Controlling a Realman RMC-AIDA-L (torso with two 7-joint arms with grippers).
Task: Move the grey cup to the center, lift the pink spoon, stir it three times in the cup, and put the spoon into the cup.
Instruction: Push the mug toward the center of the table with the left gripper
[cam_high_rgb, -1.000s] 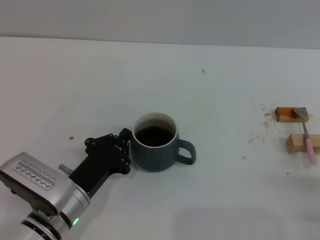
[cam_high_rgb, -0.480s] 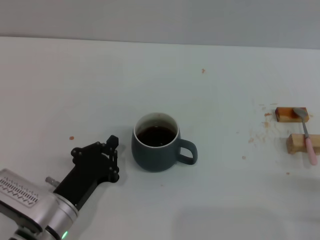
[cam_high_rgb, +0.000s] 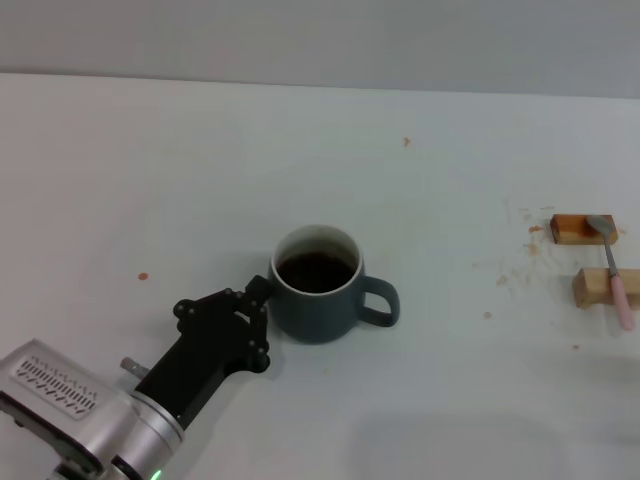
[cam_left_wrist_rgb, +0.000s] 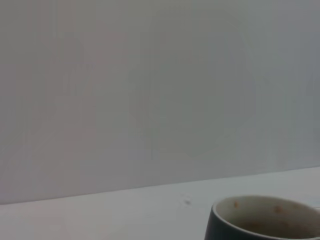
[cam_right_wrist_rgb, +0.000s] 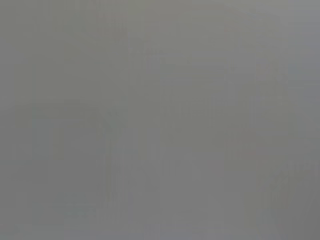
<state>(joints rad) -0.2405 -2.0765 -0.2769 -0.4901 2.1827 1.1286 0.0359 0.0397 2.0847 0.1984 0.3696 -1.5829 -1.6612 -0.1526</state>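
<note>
Reaching up from the lower left of the head view, the left gripper (cam_high_rgb: 258, 312) has its black fingertips right against the left side of the grey cup (cam_high_rgb: 318, 285), on the side away from the handle. Its fingers are pressed together, with nothing between them; the black fingers stand out against the lighter grey wall of the mug. Behind the fingers, the black gripper body runs back into a silver wrist housing at the bottom left corner of the frame.

The cup stands upright near the middle of the white table (cam_high_rgb: 200, 160), dark brown liquid inside, its loop handle pointing toward the right of the frame. In the left wrist view only the pale rim of the cup shows at the lower right, with a plain grey wall behind it.

Well apart from the cup, at the far right edge of the head view, the pink spoon (cam_high_rgb: 612, 268) lies across two small wooden blocks (cam_high_rgb: 592, 287), its silver bowl resting on the upper one and its pink handle crossing the lower one. Crumbs speckle the table just left of the blocks.

The right gripper is nowhere to be seen.
</note>
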